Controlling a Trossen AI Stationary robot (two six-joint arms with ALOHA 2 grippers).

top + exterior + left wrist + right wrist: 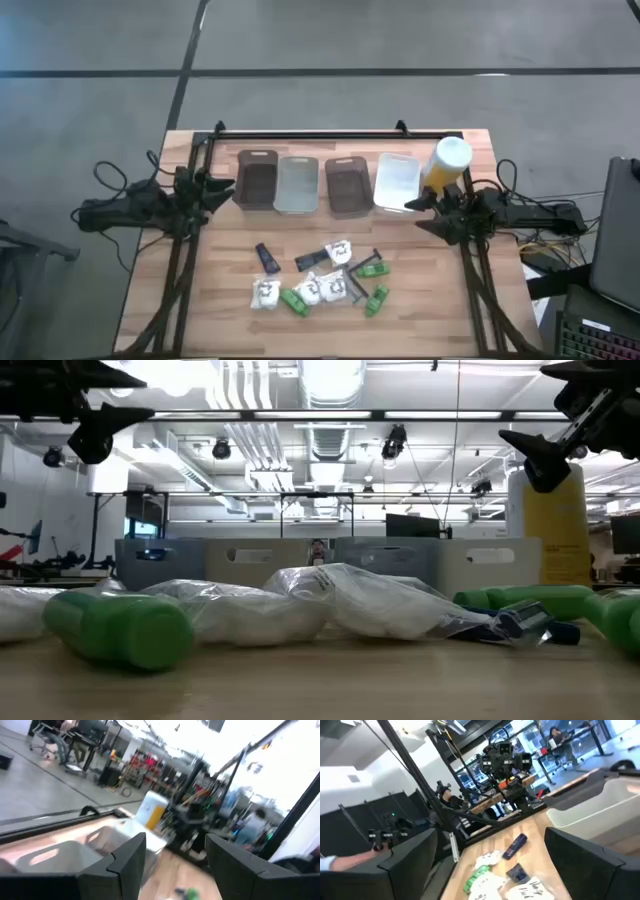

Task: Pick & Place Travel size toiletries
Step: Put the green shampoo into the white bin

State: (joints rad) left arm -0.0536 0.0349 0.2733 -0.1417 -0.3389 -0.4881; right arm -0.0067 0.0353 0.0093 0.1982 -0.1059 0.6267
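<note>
1. Nearest the low camera, a green bottle [118, 628] lies on its side at the front of the table [220, 320], with crinkly white packets [300, 605] heaped just behind it.
2. From above, the toiletries sit bunched in the front middle of the table: white packets [266, 292], green bottles [295, 300], dark tubes [267, 258] and a thin dark stick [358, 288], several touching.
3. Bare wood runs along the front edge and on both sides of the pile, out to the black frame rails [185, 280].
4. Four trays [303, 184] stand in a row along the back, side by side, well apart from the pile, with a clear strip of wood between.
5. A yellow bottle [447, 162] with a white cap stands just beside the rightmost tray.
6. The left gripper [218, 187] hangs above the table's left edge beside the leftmost tray, fingers [131, 857] apart and holding nothing.
7. The right gripper [420, 215] hangs near the yellow bottle at the right edge, fingers [585, 857] spread wide, holding nothing.
</note>
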